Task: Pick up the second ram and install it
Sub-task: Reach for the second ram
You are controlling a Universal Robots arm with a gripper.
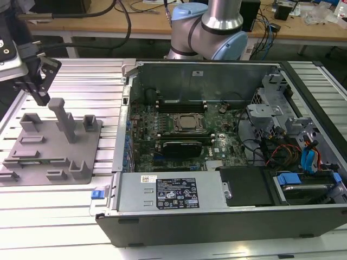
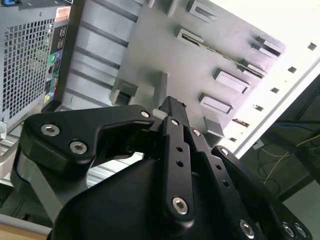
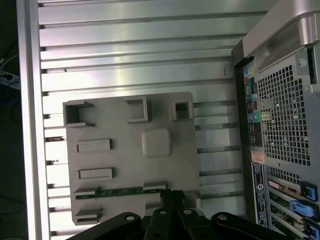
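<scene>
**Exterior view:** at the exterior view's upper left, the hand (image 1: 42,99) hangs over a grey fixture plate (image 1: 89,149) on the slatted bench (image 1: 59,216), its fingers pinched together on nothing. The second ram (image 1: 38,161) stands on edge in low holders at the plate's near side. The plate's other pockets look bare. At the exterior view's right, the open computer case (image 1: 244,222) holds the motherboard (image 1: 146,116), with the CPU socket (image 1: 187,123) at its middle. Long memory slots (image 1: 181,102) lie behind the socket and a black expansion card (image 1: 184,147) in front.

**Second wrist view:** the closed hand (image 2: 170,106) sits above the plate (image 2: 150,45). The ram (image 2: 220,52) is a thin line between holders, apart from the tips.

**First wrist view:** the green stick (image 3: 125,190) lies along one edge of the plate (image 3: 120,160), with one end just beside the hand (image 3: 169,194).

The stick is probably light and stiff but brittle — bare chips and edge contacts. The safest hold is likely across its flat faces at mid-length, along the upper edge.
</scene>
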